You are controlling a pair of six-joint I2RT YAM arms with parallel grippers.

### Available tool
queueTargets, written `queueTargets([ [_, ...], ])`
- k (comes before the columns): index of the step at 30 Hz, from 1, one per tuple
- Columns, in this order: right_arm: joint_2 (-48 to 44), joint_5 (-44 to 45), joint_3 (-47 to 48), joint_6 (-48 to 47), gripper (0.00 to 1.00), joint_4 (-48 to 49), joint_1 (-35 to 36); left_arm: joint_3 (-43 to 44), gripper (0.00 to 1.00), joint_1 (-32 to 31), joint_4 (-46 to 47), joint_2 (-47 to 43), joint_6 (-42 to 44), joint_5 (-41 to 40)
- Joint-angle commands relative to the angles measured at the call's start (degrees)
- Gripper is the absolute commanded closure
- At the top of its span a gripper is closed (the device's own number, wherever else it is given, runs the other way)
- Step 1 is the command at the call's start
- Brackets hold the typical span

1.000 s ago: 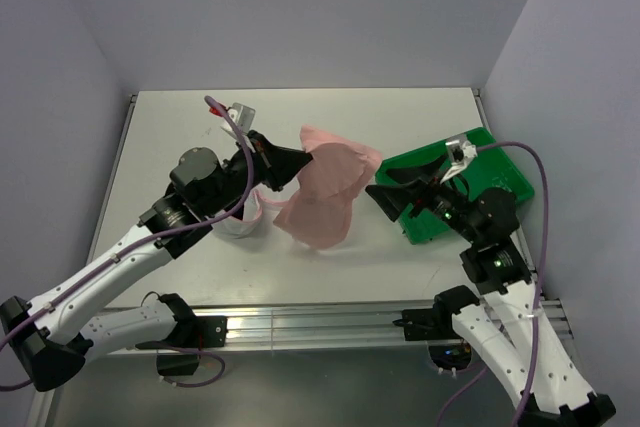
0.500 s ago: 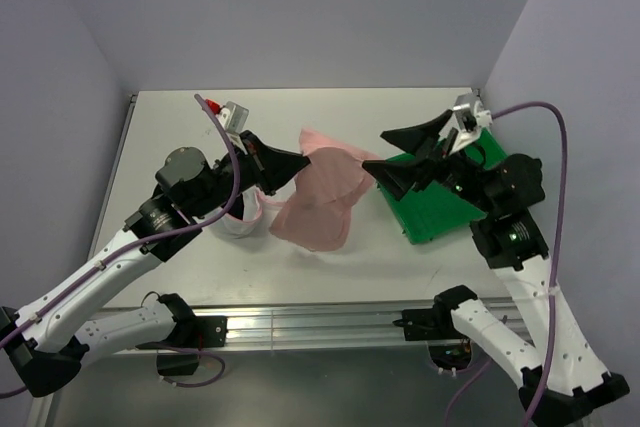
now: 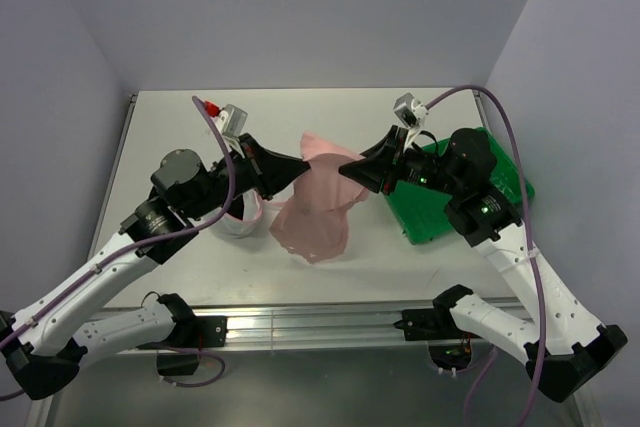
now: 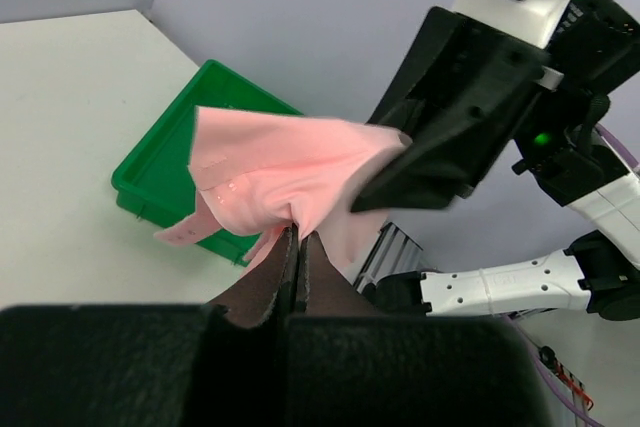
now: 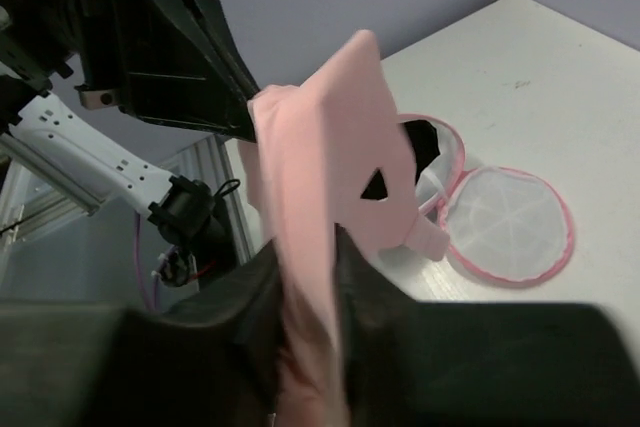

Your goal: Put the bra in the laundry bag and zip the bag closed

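Observation:
The pale pink bra (image 3: 318, 215) hangs in the air over the table's middle, stretched between both grippers. My left gripper (image 3: 300, 162) is shut on its left upper edge; in the left wrist view the jaws (image 4: 298, 235) pinch a fold of the bra (image 4: 270, 172). My right gripper (image 3: 352, 173) is closing on the right upper edge, with the bra (image 5: 330, 147) running down between its fingers (image 5: 305, 247). The laundry bag (image 5: 500, 222) lies open on the table with its round pink-rimmed mesh lid flat beside the pouch. From above, the laundry bag (image 3: 240, 221) is partly hidden under my left arm.
A green plastic tray (image 3: 440, 219) sits at the table's right, under my right arm, and also shows as the green tray (image 4: 165, 162) behind the bra. Purple walls close in the back and both sides. The metal rail (image 3: 330, 325) runs along the near edge.
My right gripper swung left from above the green tray to the bra's right edge and is closing on it. My left gripper kept its hold, and the bra now hangs narrower.

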Motion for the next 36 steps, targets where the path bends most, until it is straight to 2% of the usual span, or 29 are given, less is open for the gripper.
queueTargets([
  [1,0.4,0.1,3.0,0.1,0.78,1.7,0.3,0.6,1.00,-0.3,3.3,-2.9,-0.2,1.6],
  [2,0.3,0.6,2.9,0.4,0.90,3.8,0.4,0.7,0.96,-0.3,2.6,-3.0,0.6,1.3],
  [3,0.7,1.3,3.0,0.7,0.95,4.6,0.4,0.7,0.70,-0.2,2.1,-3.5,1.1,1.3],
  [5,1.8,1.4,5.2,0.5,1.00,4.5,0.4,-1.7,0.42,-0.2,2.0,-5.9,1.4,1.5],
  [6,3.2,1.1,6.2,0.4,1.00,4.1,0.4,-2.8,0.21,-0.2,2.0,-7.0,1.4,1.2],
  [7,3.7,1.0,7.8,0.3,1.00,3.4,0.4,-5.2,0.13,-0.2,1.7,-9.4,1.7,1.0],
  [9,5.0,0.2,8.9,0.3,1.00,3.7,0.3,-7.2,0.01,-0.2,-0.3,-11.8,2.4,0.5],
  [14,6.6,-2.0,12.2,0.7,1.00,3.1,0.3,-16.0,0.01,-0.2,-0.1,-18.9,1.7,1.6],
  [20,7.1,-3.4,15.4,0.0,1.00,1.0,0.4,-19.0,0.01,-0.3,0.4,-18.3,4.4,0.1],
  [24,6.8,-5.5,15.8,-0.1,1.00,1.3,0.4,-18.4,0.01,-0.2,0.7,-14.1,7.1,-2.1],
  [28,6.7,-5.7,15.5,-0.8,1.00,0.3,0.4,-18.8,0.01,-0.4,6.5,-11.3,6.6,0.8],
  [31,6.6,-5.6,14.4,-0.8,1.00,1.1,0.4,-19.1,0.35,-0.4,10.1,-10.8,7.0,2.4],
  [32,6.6,-5.6,14.2,-0.9,1.00,0.9,0.4,-19.3,0.50,-0.4,11.2,-10.8,6.7,2.7],
  [33,6.5,-5.6,13.5,-1.0,1.00,0.9,0.3,-19.4,0.79,-0.3,12.6,-10.6,6.3,3.1],
  [34,6.4,-5.5,13.1,-1.6,1.00,0.9,0.3,-19.4,0.93,-0.4,12.9,-10.5,6.2,3.0],
  [35,5.6,-5.8,12.6,-2.1,1.00,1.5,0.3,-19.2,1.00,-0.3,12.9,-10.3,5.5,2.0],
  [36,5.1,-6.3,11.2,-2.5,1.00,2.3,0.3,-18.9,1.00,-0.3,12.3,-9.7,5.2,1.1],
])
